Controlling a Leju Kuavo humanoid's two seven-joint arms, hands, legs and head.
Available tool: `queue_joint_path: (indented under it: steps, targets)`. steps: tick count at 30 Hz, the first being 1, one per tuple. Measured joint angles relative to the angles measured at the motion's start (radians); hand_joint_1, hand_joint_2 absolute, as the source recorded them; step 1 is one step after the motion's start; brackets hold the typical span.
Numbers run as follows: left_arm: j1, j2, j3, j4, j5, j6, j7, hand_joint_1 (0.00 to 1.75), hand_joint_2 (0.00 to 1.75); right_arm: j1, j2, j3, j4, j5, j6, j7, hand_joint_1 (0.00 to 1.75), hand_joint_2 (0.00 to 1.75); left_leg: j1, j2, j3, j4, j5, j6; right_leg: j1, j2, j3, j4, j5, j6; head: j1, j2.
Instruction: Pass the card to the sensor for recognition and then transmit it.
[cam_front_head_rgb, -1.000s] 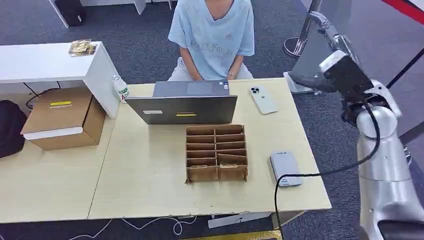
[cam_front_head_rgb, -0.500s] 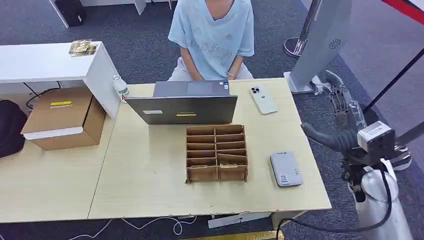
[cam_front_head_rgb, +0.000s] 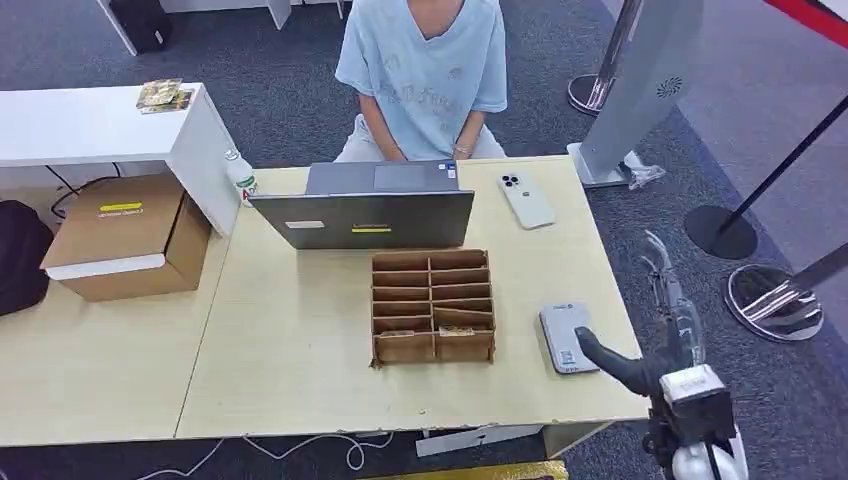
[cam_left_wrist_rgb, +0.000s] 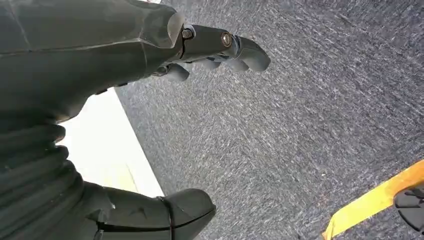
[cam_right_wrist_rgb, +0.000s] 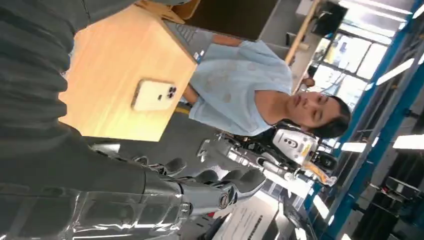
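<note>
A brown cardboard organizer (cam_front_head_rgb: 433, 305) with several slots stands mid-table, and flat brownish cards (cam_front_head_rgb: 461, 318) lie in its nearer slots. To its right lies the grey card sensor (cam_front_head_rgb: 567, 337). My right hand (cam_front_head_rgb: 655, 335) hovers at the table's right edge just beside the sensor, thumb toward it and fingers spread, holding nothing. In the right wrist view this hand (cam_right_wrist_rgb: 165, 187) holds nothing as well. The left wrist view has my left hand (cam_left_wrist_rgb: 125, 50) hanging over grey carpet, fingers apart and nothing in it.
A person in a light blue shirt (cam_front_head_rgb: 425, 70) sits behind the wooden table (cam_front_head_rgb: 300, 350), at a laptop (cam_front_head_rgb: 370, 205). A white phone (cam_front_head_rgb: 526, 198) lies beside it. Barrier-post bases (cam_front_head_rgb: 775, 300) stand right; a cardboard box (cam_front_head_rgb: 125, 235) left.
My right arm has come down from high at the right to the table's front right corner, beside the sensor. Nothing on the table has moved.
</note>
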Motion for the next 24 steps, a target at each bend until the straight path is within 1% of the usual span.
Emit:
queue_joint_path:
  steps: [2,7,13,15,17,18,20,22,24]
  targets:
    - [0.000,-0.003,-0.004,0.000,0.000,0.000,0.002,0.00,1.75,0.012,0.016,0.007,-0.018,0.047,-0.020,0.009,0.00,1.75,0.000,0.000,0.000,0.000,0.000,0.000,0.000,0.000,0.000,0.000,0.000,0.000,0.000,0.000]
    - [0.000,-0.008,-0.028,0.000,0.000,0.000,0.041,0.00,1.75,0.020,0.054,0.032,-0.039,0.127,-0.056,0.015,0.00,1.75,0.000,0.000,0.000,0.000,0.000,0.000,0.000,0.000,0.000,0.000,0.000,0.000,0.000,0.000]
    - [0.000,-0.012,-0.052,0.000,0.000,0.001,0.045,0.00,1.75,0.019,0.086,0.058,-0.039,0.241,-0.127,0.016,0.00,1.75,0.000,0.000,0.000,0.000,0.000,0.000,0.000,0.000,0.000,0.000,0.000,0.000,0.000,0.000]
    - [0.000,-0.013,-0.052,0.000,0.000,0.000,0.038,0.00,1.75,0.019,0.092,0.068,-0.039,0.322,-0.166,0.040,0.00,1.75,0.000,0.000,0.000,0.000,0.000,0.000,0.000,0.000,0.000,0.000,0.000,0.000,0.000,0.000]
    - [0.000,-0.014,-0.055,0.000,0.000,-0.001,0.037,0.00,1.75,0.020,0.100,0.074,-0.039,0.448,-0.219,0.085,0.00,1.75,0.000,0.000,0.000,0.000,0.000,0.000,0.000,0.000,0.000,0.000,0.000,0.000,0.000,0.000]
    - [0.000,-0.014,-0.064,0.000,0.000,-0.001,0.037,0.00,1.75,0.020,0.107,0.077,-0.039,0.528,-0.256,0.118,0.00,1.75,0.000,0.000,0.000,0.000,0.000,0.000,0.000,0.000,0.000,0.000,0.000,0.000,0.000,0.000]
    - [0.000,-0.015,-0.077,0.000,0.000,0.001,0.038,0.00,1.75,0.022,0.116,0.085,-0.036,0.613,-0.314,0.154,0.00,1.75,0.000,0.000,0.000,0.000,0.000,0.000,0.000,0.000,0.000,0.000,0.000,0.000,0.000,0.000]
    - [0.000,-0.017,-0.102,0.000,0.000,0.004,0.048,0.00,1.75,0.028,0.128,0.085,-0.030,0.735,-0.403,0.207,0.00,1.75,0.000,0.000,0.000,0.000,0.000,0.000,0.000,0.000,0.000,0.000,0.000,0.000,0.000,0.000]
    - [0.001,-0.019,-0.125,0.000,0.000,0.007,0.050,0.00,1.75,0.040,0.136,0.085,-0.026,0.842,-0.465,0.260,0.00,1.75,0.000,0.000,0.000,0.000,0.000,0.000,0.000,0.000,0.000,0.000,0.000,0.000,0.000,0.000]
